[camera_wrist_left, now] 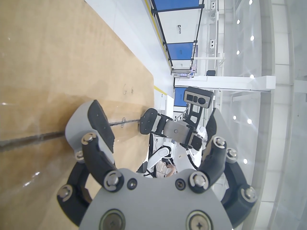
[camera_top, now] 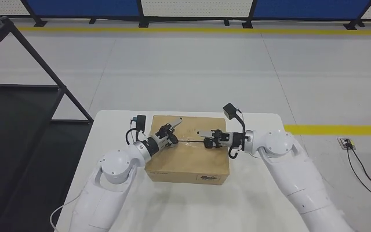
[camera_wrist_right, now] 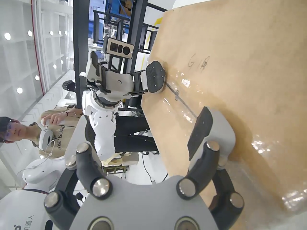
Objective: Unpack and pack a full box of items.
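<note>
1. Cardboard box [camera_top: 188,148] sits shut at the centre of the top view, on the white bench [camera_top: 255,197]. Its two top flaps meet at a dark seam [camera_wrist_left: 36,137].
2. Left hand [camera_top: 174,131] is spread wide, one pad on the lid by the seam. The right hand [camera_top: 206,140] is likewise spread, one pad against the lid from the opposite end. Neither pinches anything.
3. Board looks stiff and dry, so it should give fair grip. The glossy strip [camera_wrist_right: 184,82] over the seam, probably clear tape, will likely be slick.
4. Packed full, the box is probably heavy and should stay put while being opened.
5. Best hold, I judge, is a flap's free edge at the seam once the tape is split, not the flat lid.
</note>
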Tool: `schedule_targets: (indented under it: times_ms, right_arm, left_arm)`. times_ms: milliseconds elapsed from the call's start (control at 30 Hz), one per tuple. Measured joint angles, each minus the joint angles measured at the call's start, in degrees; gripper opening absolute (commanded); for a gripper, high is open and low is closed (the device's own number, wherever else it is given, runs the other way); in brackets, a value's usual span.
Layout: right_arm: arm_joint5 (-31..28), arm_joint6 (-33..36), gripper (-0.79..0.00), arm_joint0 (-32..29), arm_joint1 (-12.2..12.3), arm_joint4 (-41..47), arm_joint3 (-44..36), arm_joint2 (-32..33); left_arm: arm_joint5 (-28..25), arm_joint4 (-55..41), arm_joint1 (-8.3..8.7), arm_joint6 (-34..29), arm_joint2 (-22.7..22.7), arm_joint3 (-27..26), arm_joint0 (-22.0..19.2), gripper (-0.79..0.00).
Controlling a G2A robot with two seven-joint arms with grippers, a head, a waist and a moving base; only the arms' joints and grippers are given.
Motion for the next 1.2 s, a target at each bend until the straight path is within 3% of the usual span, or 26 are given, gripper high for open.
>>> schedule_targets:
  times_ms: [267, 633, 1200]
  right_arm:
    - [-1.63, 1.42, 0.0, -0.57, 0.65, 2.72, 2.74, 2.41]
    - [-2.63, 1.72, 0.0, -4.74, 2.58, 3.71, 0.51, 7.59]
    - [-3.06, 1.65, 0.0, -9.56, 4.56, 5.53, -2.57, 12.6]
  left_arm:
    - [0.18, 0.07, 0.18, -0.09, -0.47, -0.55, 0.02, 0.0]
    - [0.23, 0.24, 0.35, 0.35, -0.79, -1.24, 0.0, 0.0]
    - [0.01, 0.4, 1.24, 2.65, -4.97, -5.8, 3.81, 0.0]
